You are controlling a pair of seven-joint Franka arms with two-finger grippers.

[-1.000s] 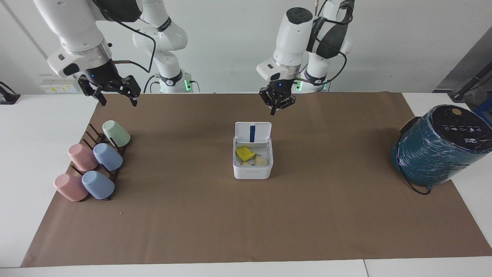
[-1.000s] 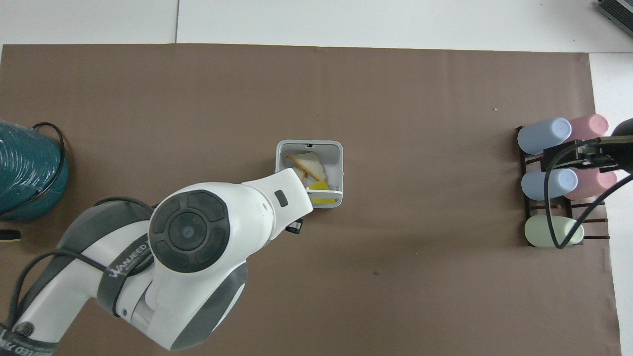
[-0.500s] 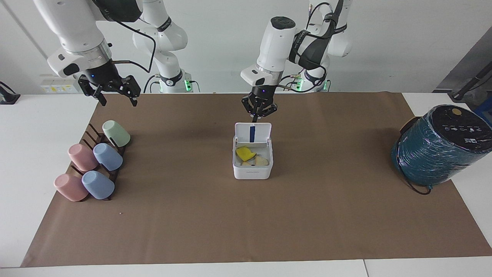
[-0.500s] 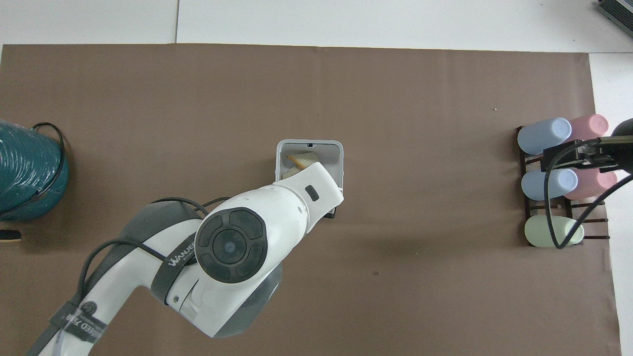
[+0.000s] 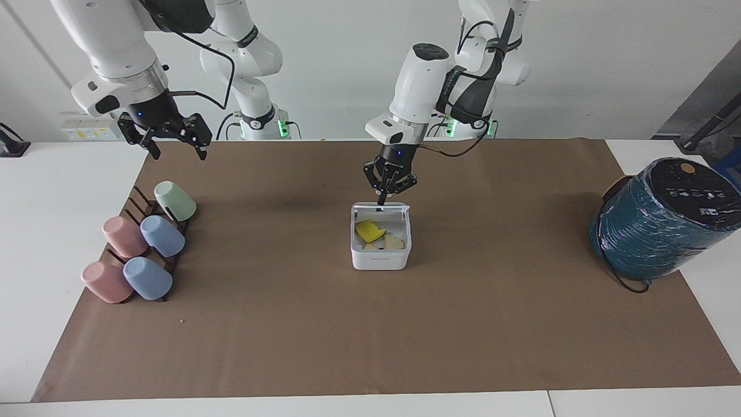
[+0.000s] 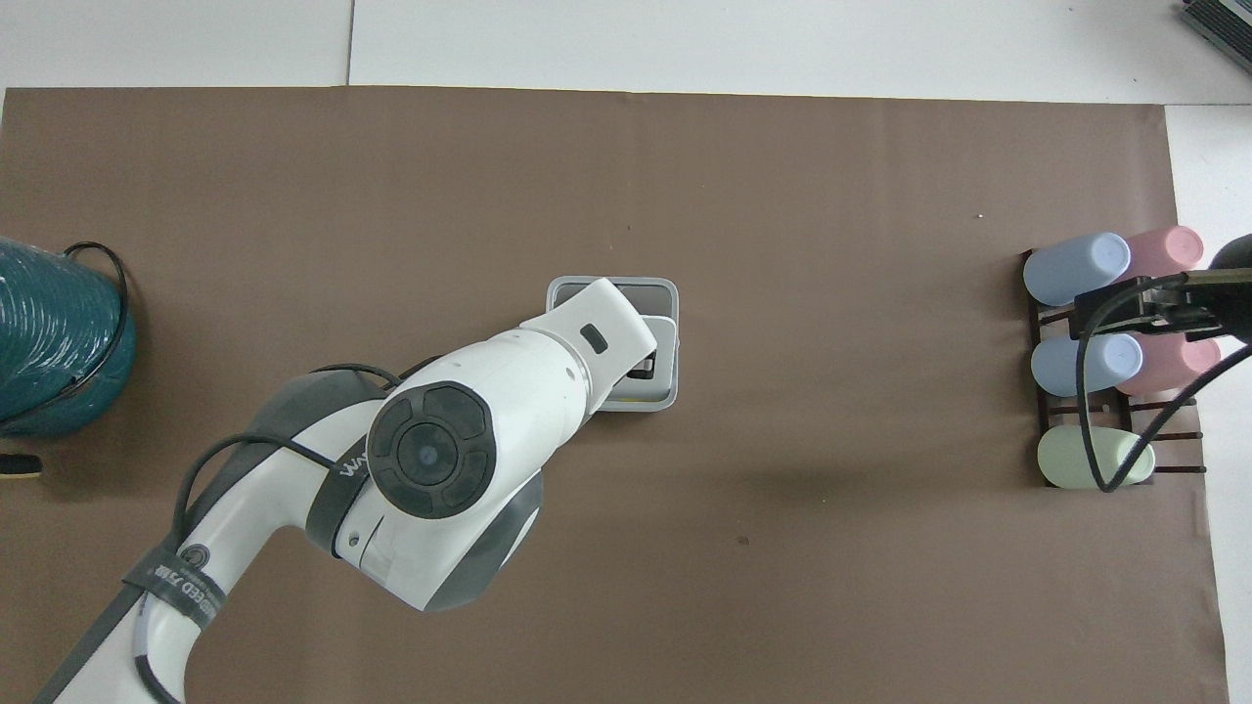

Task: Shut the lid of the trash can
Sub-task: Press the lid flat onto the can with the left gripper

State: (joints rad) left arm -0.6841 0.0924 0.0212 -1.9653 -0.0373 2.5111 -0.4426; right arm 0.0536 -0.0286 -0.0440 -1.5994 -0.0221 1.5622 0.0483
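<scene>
Pressing down from the robots' side, the left claw (image 5: 382, 200) touches the top edge of the lid (image 5: 381, 207), its fingers pinched close together and holding nothing. Half a second ago the lid stood nearly upright with its blue strip showing; now it leans well forward over the opening, and the strip is out of sight. That puts the closing partly done: the hinge has given, but the lid is not yet flat.

Just under it, the trash can (image 5: 380, 253) sits at the middle of the table (image 5: 370, 347), unmoved, with yellow and pale scraps visible inside. From overhead the arm hides much of the can, so how far the lid has dropped is best judged from the facing view, and it looks roughly halfway.

Toward its own end of the table, the right claw (image 5: 171, 143) waits spread open above the paper, near the cup rack (image 5: 139, 202).
</scene>
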